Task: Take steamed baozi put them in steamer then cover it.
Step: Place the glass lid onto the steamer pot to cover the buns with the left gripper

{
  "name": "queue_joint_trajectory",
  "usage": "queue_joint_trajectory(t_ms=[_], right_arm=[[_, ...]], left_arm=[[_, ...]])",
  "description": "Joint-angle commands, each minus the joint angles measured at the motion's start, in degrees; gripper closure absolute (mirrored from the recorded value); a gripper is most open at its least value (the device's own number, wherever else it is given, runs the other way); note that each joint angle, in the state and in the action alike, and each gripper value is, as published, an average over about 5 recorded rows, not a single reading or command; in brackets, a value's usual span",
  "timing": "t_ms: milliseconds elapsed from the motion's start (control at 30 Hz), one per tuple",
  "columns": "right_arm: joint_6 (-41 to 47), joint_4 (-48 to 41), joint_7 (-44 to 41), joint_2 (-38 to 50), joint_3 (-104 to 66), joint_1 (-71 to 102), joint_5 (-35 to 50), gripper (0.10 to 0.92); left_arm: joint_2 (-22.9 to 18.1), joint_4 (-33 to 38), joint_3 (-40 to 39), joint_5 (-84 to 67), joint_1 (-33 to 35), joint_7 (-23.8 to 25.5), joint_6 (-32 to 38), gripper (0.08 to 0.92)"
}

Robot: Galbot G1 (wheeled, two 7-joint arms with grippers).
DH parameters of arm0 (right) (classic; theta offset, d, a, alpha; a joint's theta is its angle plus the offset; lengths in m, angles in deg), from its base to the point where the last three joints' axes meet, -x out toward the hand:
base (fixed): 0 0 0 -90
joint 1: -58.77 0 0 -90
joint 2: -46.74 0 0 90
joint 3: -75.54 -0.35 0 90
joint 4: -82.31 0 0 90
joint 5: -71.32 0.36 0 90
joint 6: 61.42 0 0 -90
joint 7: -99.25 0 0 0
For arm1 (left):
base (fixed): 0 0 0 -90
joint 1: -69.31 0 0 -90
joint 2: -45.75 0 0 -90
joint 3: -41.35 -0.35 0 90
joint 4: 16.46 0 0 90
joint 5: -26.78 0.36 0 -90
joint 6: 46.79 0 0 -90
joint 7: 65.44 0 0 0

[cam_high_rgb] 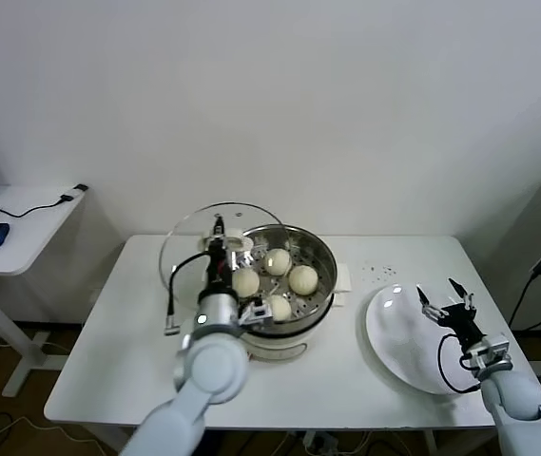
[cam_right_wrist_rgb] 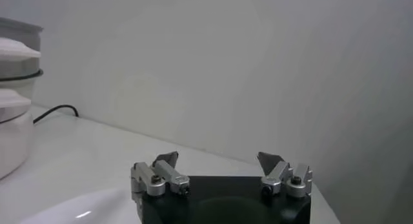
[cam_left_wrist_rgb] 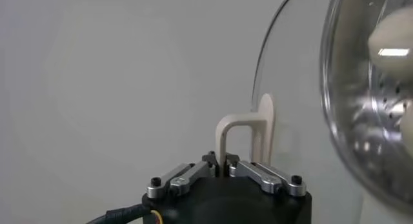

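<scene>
The steamer (cam_high_rgb: pixel 319 255) stands mid-table on its cream pot base (cam_high_rgb: pixel 289 344), with several cream-white baozi (cam_high_rgb: pixel 303 278) lying in the steel basket. My left gripper (cam_high_rgb: pixel 219 249) is shut on the cream handle (cam_left_wrist_rgb: pixel 242 132) of the cover (cam_high_rgb: pixel 180 249), a clear glass lid held tilted on edge at the steamer's left rim. In the left wrist view the left gripper (cam_left_wrist_rgb: pixel 222 164) pinches one leg of the handle, with the steamer (cam_left_wrist_rgb: pixel 361 115) beyond. My right gripper (cam_high_rgb: pixel 446 302) hangs open and empty above the white plate (cam_high_rgb: pixel 398 347); it is also open in the right wrist view (cam_right_wrist_rgb: pixel 219 159).
The white plate lies at the table's right front, near the edge. White side handles stick out at the right of the steamer, with dark specks (cam_high_rgb: pixel 379 273) beyond. A black cable (cam_high_rgb: pixel 170 302) hangs off my left arm. A side table (cam_high_rgb: pixel 23 223) stands far left.
</scene>
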Motion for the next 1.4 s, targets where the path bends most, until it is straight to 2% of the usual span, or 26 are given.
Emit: queue_joint_trajectory(t_ms=[33,733,1400], right_arm=[[-0.19,-0.43,-0.14,-0.14,-0.24,-0.14,-0.26,0.203],[-0.56,-0.76,-0.29,-0.52,-0.62,-0.04,-1.27,0.203],[-0.77,-0.95,-0.50,-1.15,-0.91,-0.11,-1.79,0.203]], left_arm=[[-11.66,-10.63,-7.68,4.05,-5.02,0.95,-2.77,0.850],[-11.76,-17.84,-6.64,-0.06,-4.98,-4.04,-2.77,0.850],[-10.16,-18.92,-5.67,-0.89,-4.71,-4.55,-2.77,0.850]])
